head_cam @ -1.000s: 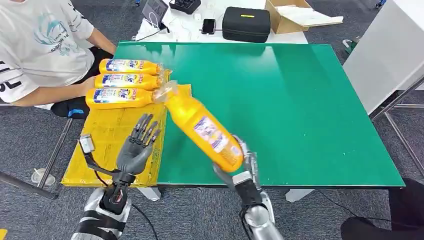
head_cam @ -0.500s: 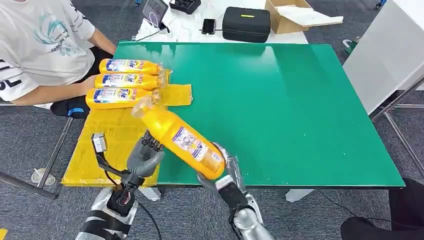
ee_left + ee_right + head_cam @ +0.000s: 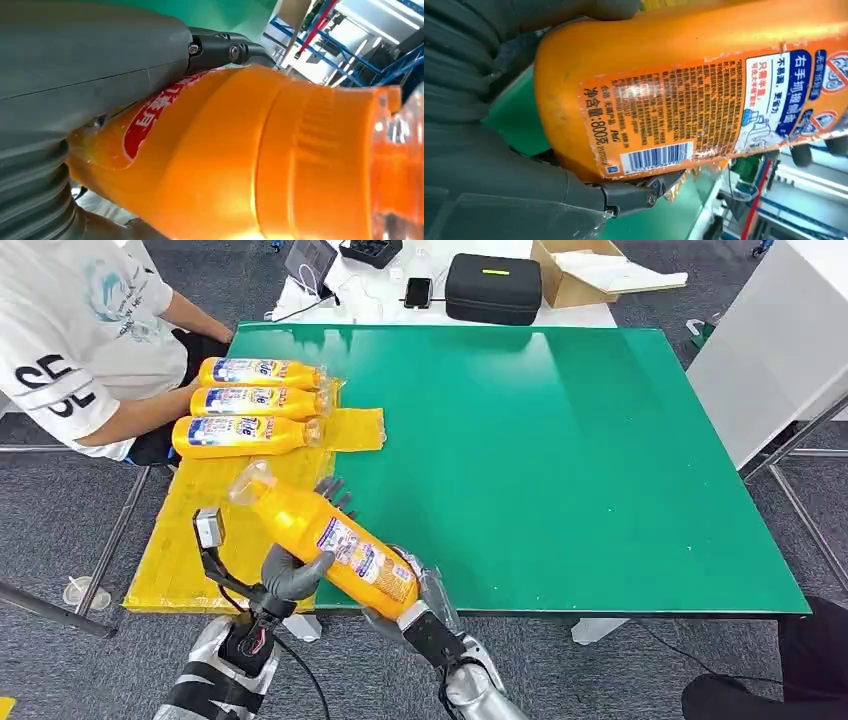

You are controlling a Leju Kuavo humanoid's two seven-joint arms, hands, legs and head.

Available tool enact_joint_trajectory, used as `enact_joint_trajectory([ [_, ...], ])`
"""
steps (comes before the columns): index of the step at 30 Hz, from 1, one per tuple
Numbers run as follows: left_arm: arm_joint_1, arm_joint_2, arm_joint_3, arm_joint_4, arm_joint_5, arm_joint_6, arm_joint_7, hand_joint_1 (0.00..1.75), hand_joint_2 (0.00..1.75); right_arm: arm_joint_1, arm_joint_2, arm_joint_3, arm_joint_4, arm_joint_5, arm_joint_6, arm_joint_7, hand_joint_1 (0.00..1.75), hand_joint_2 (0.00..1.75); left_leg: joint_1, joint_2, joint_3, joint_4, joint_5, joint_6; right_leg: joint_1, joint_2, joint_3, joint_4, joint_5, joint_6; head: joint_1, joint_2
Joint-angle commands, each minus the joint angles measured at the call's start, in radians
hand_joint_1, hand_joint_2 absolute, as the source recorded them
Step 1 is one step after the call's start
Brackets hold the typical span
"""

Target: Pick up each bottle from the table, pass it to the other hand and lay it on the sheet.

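My right hand (image 3: 420, 605) grips the base of an orange bottle (image 3: 325, 540) that is tilted up with its clear cap toward the yellow sheet (image 3: 215, 530). The bottle hangs over the table's near left corner. My left hand (image 3: 290, 575) is against the bottle's middle: its thumb lies in front and its fingers (image 3: 335, 490) stick up straight behind. Close up, the bottle (image 3: 225, 165) presses on the left hand (image 3: 90, 70). The label side of the bottle (image 3: 684, 100) sits in the right hand (image 3: 499, 190). Three more bottles (image 3: 245, 405) lie side by side on the sheet's far end.
A person (image 3: 80, 340) in a white shirt sits at the far left beside the sheet. The green table (image 3: 560, 440) stretches to the right. Behind it stand a black case (image 3: 492, 287) and a cardboard box (image 3: 590, 265). A white panel (image 3: 780, 340) stands at the right.
My right hand has carried the bottle down and to the left, over the table's near left corner. My left hand has come under the bottle, its thumb now in front of it.
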Motion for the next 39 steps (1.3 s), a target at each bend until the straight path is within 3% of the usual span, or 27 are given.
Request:
enact_joint_trajectory([
  [1, -0.033, 0.024, -0.049, 0.042, 0.002, 0.0, 0.007, 0.0, 1.75, -0.045, 0.0, 0.033, 0.111, 0.006, 0.007, 0.001, 1.75, 1.75, 0.0, 0.002, 0.004, -0.001, -0.001, 0.001, 0.0, 0.001, 0.003, -0.001, -0.001, -0.001, 0.0, 0.0],
  [8, -0.041, 0.026, -0.058, 0.056, -0.006, 0.006, 0.0, 0.0, 1.75, -0.055, 0.009, 0.034, 0.144, 0.017, 0.028, 0.001, 1.75, 1.75, 0.0, 0.001, 0.003, -0.001, -0.001, 0.0, 0.0, 0.0, 0.002, -0.001, 0.0, -0.001, 0.0, 0.0],
  [10, -0.041, 0.029, -0.066, 0.058, -0.017, 0.004, -0.007, 0.0, 1.75, -0.057, 0.016, 0.035, 0.163, 0.02, 0.039, 0.001, 1.73, 1.75, 0.001, 0.003, 0.008, 0.0, -0.003, 0.001, 0.002, 0.001, 0.008, -0.001, -0.002, -0.002, 0.0, 0.0],
  [14, -0.042, 0.038, -0.086, 0.053, -0.064, 0.021, -0.034, 0.0, 1.75, -0.059, 0.026, 0.039, 0.18, 0.024, 0.038, 0.001, 1.69, 1.75, 0.0, 0.001, 0.003, -0.001, -0.001, 0.0, 0.001, 0.0, 0.003, -0.001, -0.001, -0.001, 0.0, 0.0],
  [15, -0.043, 0.04, -0.089, 0.057, -0.08, 0.029, -0.044, 0.14, 1.75, -0.059, 0.026, 0.037, 0.176, 0.019, 0.037, 0.001, 1.69, 1.75, 0.0, 0.002, 0.005, -0.001, -0.002, 0.0, 0.001, 0.0, 0.005, -0.001, -0.001, -0.002, 0.0, 0.0],
  [16, -0.044, 0.043, -0.093, 0.055, -0.12, 0.052, -0.069, 1.52, 1.75, -0.059, 0.025, 0.036, 0.172, 0.015, 0.034, 0.001, 1.68, 1.75, 0.0, 0.001, 0.004, -0.001, -0.001, 0.0, 0.001, 0.0, 0.004, -0.001, -0.001, -0.001, 0.0, 0.0],
  [17, -0.047, 0.042, -0.091, 0.061, -0.136, 0.07, -0.071, 1.75, 1.75, -0.06, 0.026, 0.032, 0.17, 0.011, 0.035, 0.001, 1.68, 1.75, 0.0, 0.001, 0.003, -0.001, -0.001, 0.0, 0.0, 0.0, 0.002, -0.001, -0.001, -0.001, 0.0, 0.0],
  [25, -0.044, 0.033, -0.07, 0.07, -0.124, 0.049, -0.078, 1.75, 1.75, -0.058, 0.03, 0.019, 0.173, 0.007, 0.039, 0.001, 1.57, 1.75, 0.001, 0.003, 0.008, 0.0, -0.003, 0.001, 0.001, 0.001, 0.008, -0.001, -0.002, -0.002, 0.0, 0.0],
  [29, -0.04, 0.033, -0.062, 0.052, -0.122, 0.055, -0.067, 1.75, 1.75, -0.059, 0.029, 0.014, 0.172, 0.007, 0.04, 0.001, 1.62, 1.75, 0.0, 0.001, 0.002, -0.001, -0.001, 0.0, 0.0, 0.0, 0.002, -0.001, -0.001, -0.001, 0.0, 0.0],
  [34, -0.042, 0.033, -0.04, 0.041, -0.115, 0.063, -0.064, 1.75, 1.75, -0.057, 0.028, -0.013, 0.155, 0.003, 0.033, 0.001, 1.55, 1.75, 0.0, 0.001, 0.004, 0.0, -0.001, 0.001, 0.001, 0.0, 0.004, -0.001, -0.001, -0.001, 0.0, 0.0],
  [35, -0.041, 0.034, -0.034, 0.036, -0.116, 0.074, -0.063, 1.75, 1.75, -0.058, 0.028, -0.02, 0.156, 0.003, 0.031, 0.001, 1.43, 1.75, 0.0, 0.001, 0.002, 0.0, -0.001, 0.001, 0.0, 0.0, 0.002, 0.0, -0.001, -0.001, 0.0, 0.0],
  [36, -0.04, 0.035, -0.031, 0.032, -0.112, 0.072, -0.061, 1.75, 1.75, -0.057, 0.029, -0.026, 0.152, 0.003, 0.027, 0.001, 0.96, 1.75, 0.0, 0.002, 0.005, 0.0, -0.002, 0.001, 0.001, 0.0, 0.005, -0.001, -0.002, -0.002, 0.0, 0.0],
  [37, -0.037, 0.035, -0.024, 0.026, -0.109, 0.075, -0.059, 1.75, 1.75, -0.055, 0.031, -0.036, 0.147, -0.003, 0.028, 0.001, 0.0, 1.75, 0.0, 0.001, 0.003, 0.0, -0.001, 0.001, 0.0, 0.0, 0.003, 0.0, -0.001, -0.001, 0.0, 0.0],
  [38, -0.034, 0.036, -0.018, 0.022, -0.103, 0.074, -0.055, 1.75, 1.75, -0.055, 0.034, -0.045, 0.145, -0.006, 0.028, 0.001, 0.0, 1.75, 0.001, 0.003, 0.01, 0.0, -0.004, 0.001, 0.002, 0.001, 0.009, -0.001, -0.003, -0.003, 0.0, 0.0],
  [39, -0.031, 0.036, -0.014, 0.018, -0.1, 0.076, -0.055, 1.75, 1.75, -0.054, 0.037, -0.056, 0.141, -0.014, 0.026, 0.001, 0.0, 1.75, 0.0, 0.002, 0.005, 0.0, -0.002, 0.001, 0.001, 0.0, 0.005, 0.0, -0.001, -0.002, 0.0, 0.0],
])
